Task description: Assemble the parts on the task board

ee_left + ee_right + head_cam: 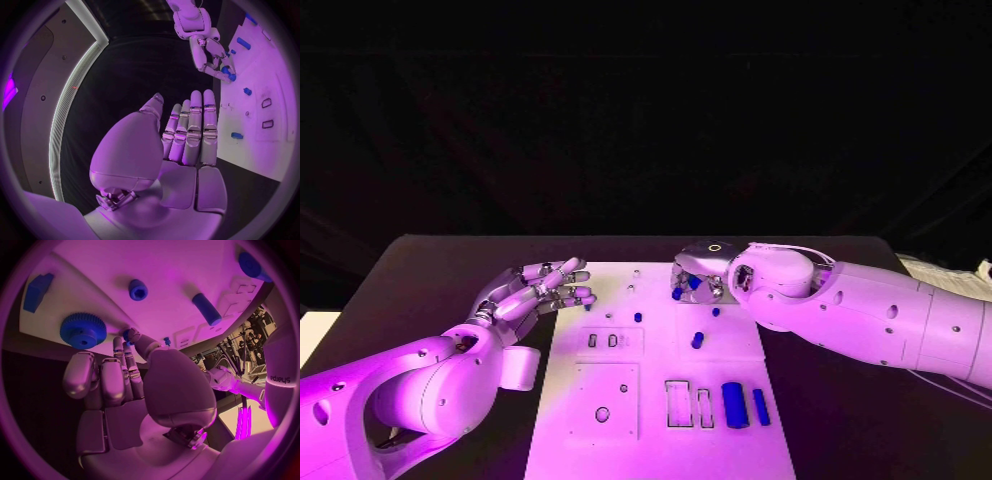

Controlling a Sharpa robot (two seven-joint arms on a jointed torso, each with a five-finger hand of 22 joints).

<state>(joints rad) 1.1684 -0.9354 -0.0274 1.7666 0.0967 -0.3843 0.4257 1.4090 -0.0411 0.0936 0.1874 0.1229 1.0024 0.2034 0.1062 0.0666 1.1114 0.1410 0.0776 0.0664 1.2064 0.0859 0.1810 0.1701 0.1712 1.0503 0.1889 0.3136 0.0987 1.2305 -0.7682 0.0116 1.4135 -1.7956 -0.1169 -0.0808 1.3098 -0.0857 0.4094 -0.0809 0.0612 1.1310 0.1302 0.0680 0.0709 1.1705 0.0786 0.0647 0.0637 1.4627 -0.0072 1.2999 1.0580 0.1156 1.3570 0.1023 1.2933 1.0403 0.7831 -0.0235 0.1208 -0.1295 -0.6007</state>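
Note:
The white task board (661,420) lies in the middle of the table. My right hand (701,272) hovers over its far end, and thumb and a finger pinch a small blue part (129,334) at the board's edge. A blue gear (81,330) sits right beside those fingers. My left hand (538,290) is held flat at the board's left edge, fingers straight (190,130), holding nothing. Loose blue parts lie on the board: a short cylinder (698,340), a thick cylinder (733,403) and a thin bar (762,406).
Rectangular slots (679,403) and a round hole (602,414) are cut into the board's near half. Two small blue pegs (638,317) (715,312) stand mid-board. Black table (430,270) surrounds the board on both sides.

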